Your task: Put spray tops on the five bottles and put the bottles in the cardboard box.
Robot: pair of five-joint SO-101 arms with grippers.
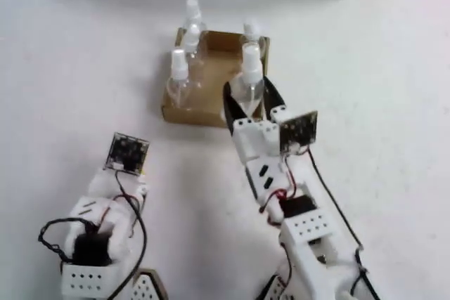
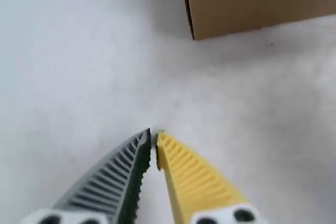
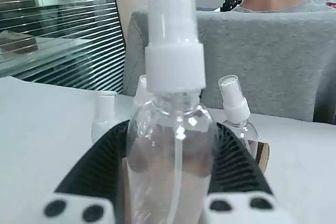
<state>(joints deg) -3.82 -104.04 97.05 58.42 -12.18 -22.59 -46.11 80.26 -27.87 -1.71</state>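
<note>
Right hand (image 1: 252,96) clamped on clear bottle (image 3: 170,156), white spray top (image 3: 174,61), cardboard box (image 1: 200,114), toothed left hand (image 2: 154,136) together

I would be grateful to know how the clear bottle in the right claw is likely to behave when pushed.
The bottle shows no liquid, so it is probably light. Its smooth round wall may slip or twist in the right claw. Tall and narrow under its spray top, it would likely tip if nudged.
</note>
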